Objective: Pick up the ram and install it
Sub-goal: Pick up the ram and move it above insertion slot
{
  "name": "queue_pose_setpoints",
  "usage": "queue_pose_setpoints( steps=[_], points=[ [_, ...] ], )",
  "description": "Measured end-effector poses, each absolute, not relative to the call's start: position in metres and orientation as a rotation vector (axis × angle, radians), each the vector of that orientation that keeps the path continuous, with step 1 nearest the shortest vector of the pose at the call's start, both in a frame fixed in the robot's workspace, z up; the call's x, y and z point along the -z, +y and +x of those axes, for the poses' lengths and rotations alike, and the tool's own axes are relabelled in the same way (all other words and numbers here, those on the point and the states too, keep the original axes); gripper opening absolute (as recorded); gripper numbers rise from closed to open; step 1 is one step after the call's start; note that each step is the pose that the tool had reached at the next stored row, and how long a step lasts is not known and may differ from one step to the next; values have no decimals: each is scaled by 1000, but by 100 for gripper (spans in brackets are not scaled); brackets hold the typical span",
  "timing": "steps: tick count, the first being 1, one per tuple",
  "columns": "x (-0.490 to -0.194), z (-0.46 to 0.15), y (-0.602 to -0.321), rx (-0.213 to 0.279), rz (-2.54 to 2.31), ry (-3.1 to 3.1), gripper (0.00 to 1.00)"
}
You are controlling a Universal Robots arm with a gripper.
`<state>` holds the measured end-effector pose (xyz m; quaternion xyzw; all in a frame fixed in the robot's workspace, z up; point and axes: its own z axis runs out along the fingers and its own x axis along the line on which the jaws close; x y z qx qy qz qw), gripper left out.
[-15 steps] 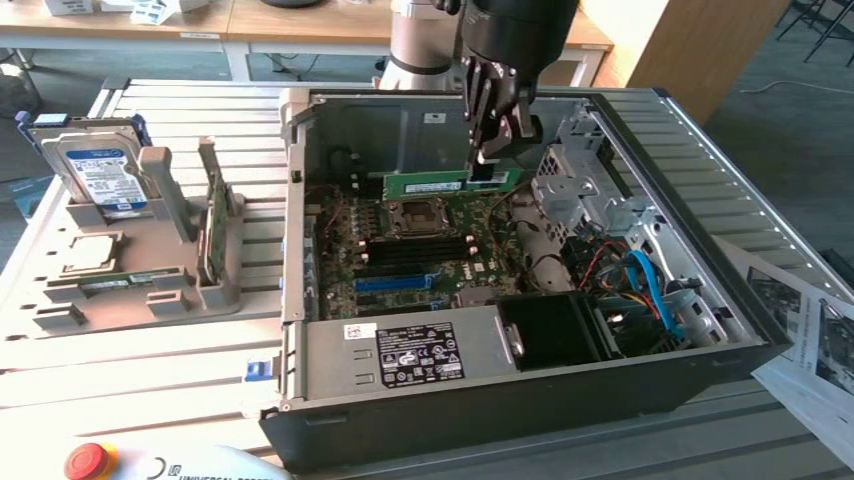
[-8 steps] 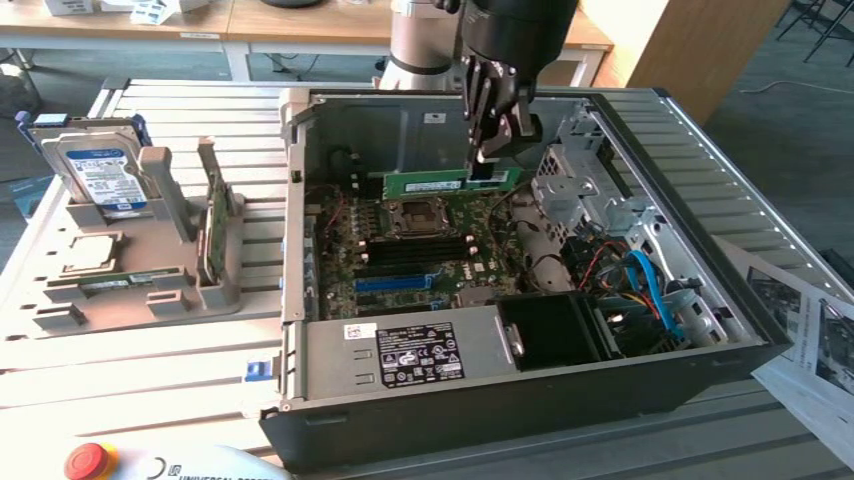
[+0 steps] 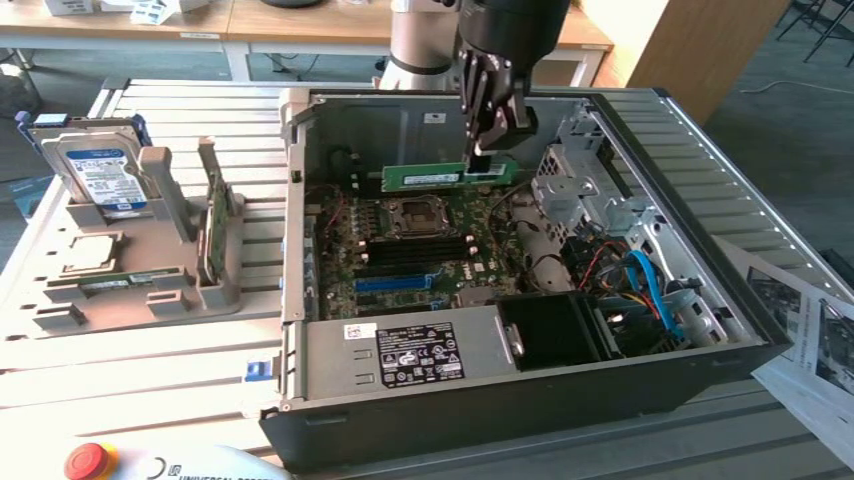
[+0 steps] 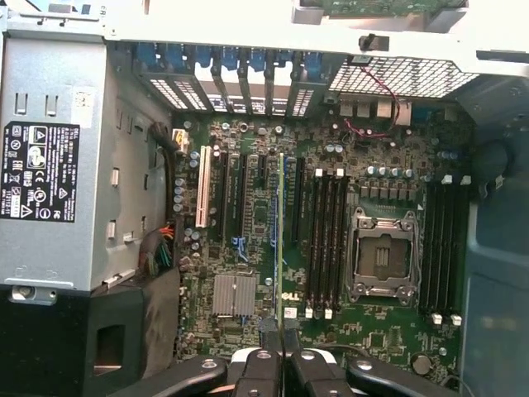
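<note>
My gripper [image 3: 489,158] hangs inside the open computer case [image 3: 747,330], above the motherboard [image 3: 400,262], shut on the ram [image 3: 434,177]. The ram is a long green stick with a white sticker, held level by its end on the exterior view's right. In the wrist view the ram [image 4: 281,231] appears edge-on as a thin green line running out from between the fingers of my gripper [image 4: 283,357]. It hovers over the board beside a bank of black memory slots [image 4: 324,240]. A second bank of slots [image 4: 443,248] lies beyond the CPU socket [image 4: 383,255].
The power supply [image 3: 407,352] and a black fan shroud [image 3: 561,330] fill the case's near end. A drive cage [image 3: 587,190] and blue cables [image 3: 654,290] sit at the exterior view's right. A grey fixture [image 3: 114,290] outside holds a hard drive [image 3: 100,175] and an expansion card [image 3: 211,235].
</note>
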<state>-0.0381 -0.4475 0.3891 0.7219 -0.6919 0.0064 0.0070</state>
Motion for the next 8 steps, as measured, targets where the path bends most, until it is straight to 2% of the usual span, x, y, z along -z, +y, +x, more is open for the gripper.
queue_pose_setpoints(
  steps=[8],
  points=[
    [-389, -38, -436, -20, 2257, -2165, 12]
  ],
)
